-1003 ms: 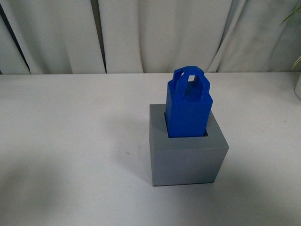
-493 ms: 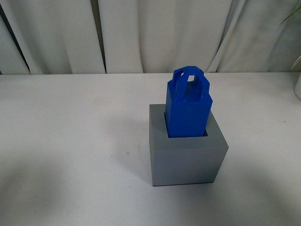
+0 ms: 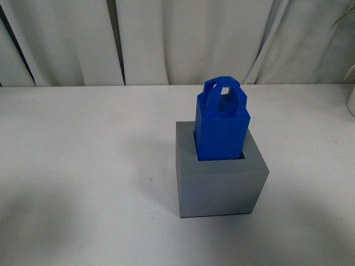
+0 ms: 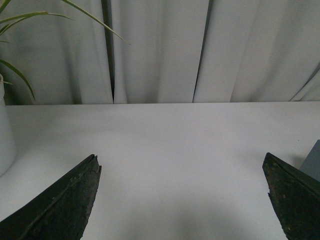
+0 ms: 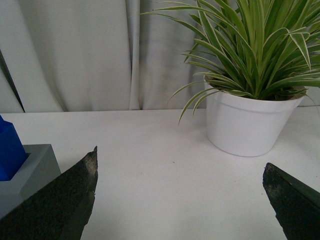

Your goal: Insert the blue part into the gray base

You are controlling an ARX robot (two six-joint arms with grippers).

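Inside gray base (image 3: 221, 183): blue part (image 3: 221, 127).

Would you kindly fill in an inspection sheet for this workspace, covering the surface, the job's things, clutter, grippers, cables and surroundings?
Surface: white table, plain, with soft shadows.
Job's things: blue part stands upright in the recess of the gray base, its handle and upper body above the rim; a narrow gap shows at the recess's right edge.
Clutter: nothing seen.
Grippers: left gripper open, holding nothing, over bare table; right gripper open, holding nothing, the base beside it. Neither shows in the front view.
Cables: nothing seen.
Surroundings: white curtain behind the table; potted plant in a white pot in the right wrist view; another pot with leaves in the left wrist view.
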